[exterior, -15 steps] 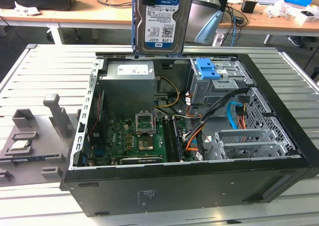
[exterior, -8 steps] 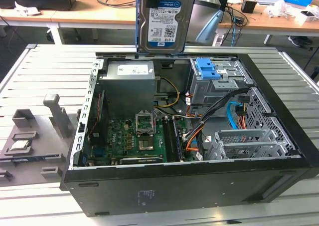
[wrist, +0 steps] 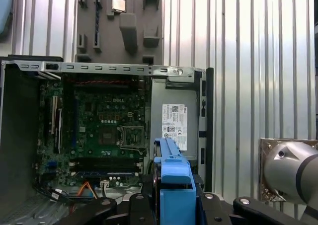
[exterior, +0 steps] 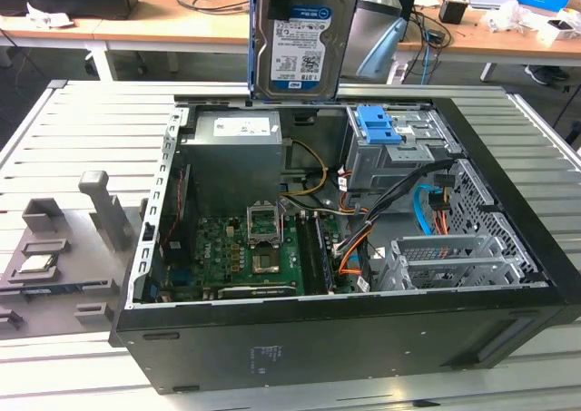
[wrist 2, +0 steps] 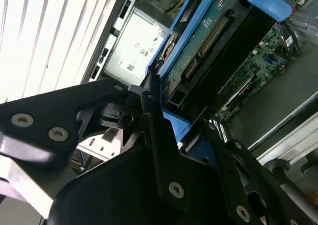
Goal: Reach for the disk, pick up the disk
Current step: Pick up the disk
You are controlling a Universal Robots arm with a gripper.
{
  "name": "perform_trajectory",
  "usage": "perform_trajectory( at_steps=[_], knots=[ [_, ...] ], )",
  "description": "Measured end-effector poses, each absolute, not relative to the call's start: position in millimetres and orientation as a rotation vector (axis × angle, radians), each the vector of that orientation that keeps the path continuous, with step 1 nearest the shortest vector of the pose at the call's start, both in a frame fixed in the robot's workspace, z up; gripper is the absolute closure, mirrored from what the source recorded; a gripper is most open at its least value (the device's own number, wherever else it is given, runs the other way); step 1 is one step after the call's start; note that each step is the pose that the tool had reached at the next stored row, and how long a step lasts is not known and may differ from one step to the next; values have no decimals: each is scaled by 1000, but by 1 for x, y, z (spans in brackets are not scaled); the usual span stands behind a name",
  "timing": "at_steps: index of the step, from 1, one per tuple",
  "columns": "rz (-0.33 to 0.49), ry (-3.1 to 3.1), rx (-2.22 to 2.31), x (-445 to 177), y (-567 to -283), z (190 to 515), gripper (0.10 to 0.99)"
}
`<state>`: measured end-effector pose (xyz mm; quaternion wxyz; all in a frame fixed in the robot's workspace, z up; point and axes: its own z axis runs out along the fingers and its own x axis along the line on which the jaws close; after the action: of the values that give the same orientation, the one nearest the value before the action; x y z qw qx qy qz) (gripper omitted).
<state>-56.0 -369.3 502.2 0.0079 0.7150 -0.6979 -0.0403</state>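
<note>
Plainly, one disk (exterior: 297, 39) hangs upright at the exterior view's top centre, long axis vertical, label facing the camera; one end effector (wrist: 175, 197) is clamped on it.

Disk (exterior: 295, 39): flat rectangular hard drive, silver metal, white-and-blue label, blue plastic rail frame along sides. Stands upright, label face toward exterior view, upper end cut by picture edge. Hangs in air, lower edge just over far rim of open computer case (exterior: 363, 338). Second wrist view: green circuit board on underside, blue frame clamped in gripper (wrist 2: 181, 120) between black fingers (wrist 2: 154, 135). First wrist view: disk seen edge-on.
</note>
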Motion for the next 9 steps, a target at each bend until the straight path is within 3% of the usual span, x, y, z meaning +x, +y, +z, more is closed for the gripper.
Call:
perform_trajectory(
  at_steps=[9],
  knots=[
    [-120, -2180, 2229, -23, -369, 500, 718]
  ],
)
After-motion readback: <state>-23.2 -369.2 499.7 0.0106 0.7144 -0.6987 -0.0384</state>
